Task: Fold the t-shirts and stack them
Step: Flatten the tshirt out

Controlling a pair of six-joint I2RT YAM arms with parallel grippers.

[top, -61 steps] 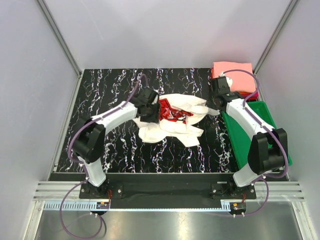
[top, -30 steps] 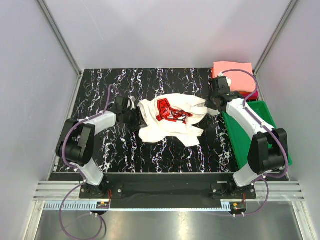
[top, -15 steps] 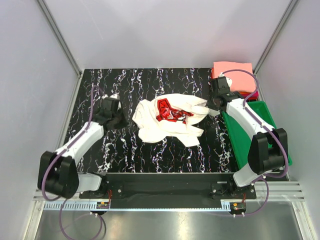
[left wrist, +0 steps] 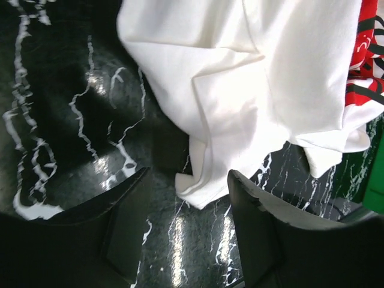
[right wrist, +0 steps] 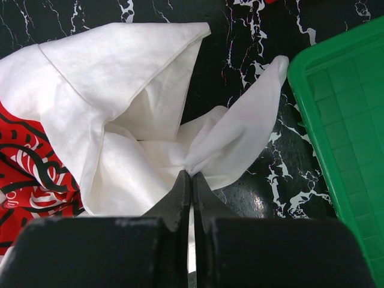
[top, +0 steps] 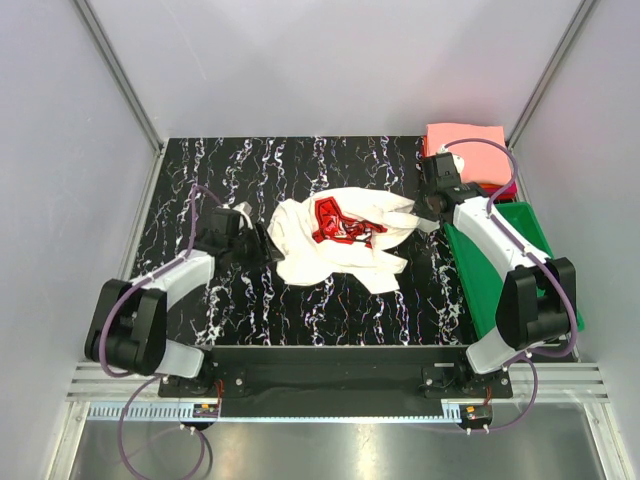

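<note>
Crumpled cream t-shirt [top: 335,255], red print, lies at desk [top: 200,170] centre. Right tool [right wrist: 191,176] pinched shut on its right fold; left tool [left wrist: 188,180] gapes empty at its left hem. Pink folded tee [top: 463,140] at far-right desk corner.

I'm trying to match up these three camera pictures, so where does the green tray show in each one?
Top external: the green tray sits at the right, partly under the right arm.
Left wrist: only a green sliver at the right edge.
Right wrist: it fills the right side.
Shared landmark: the white t-shirt with red print, left of the tray everywhere.
</note>
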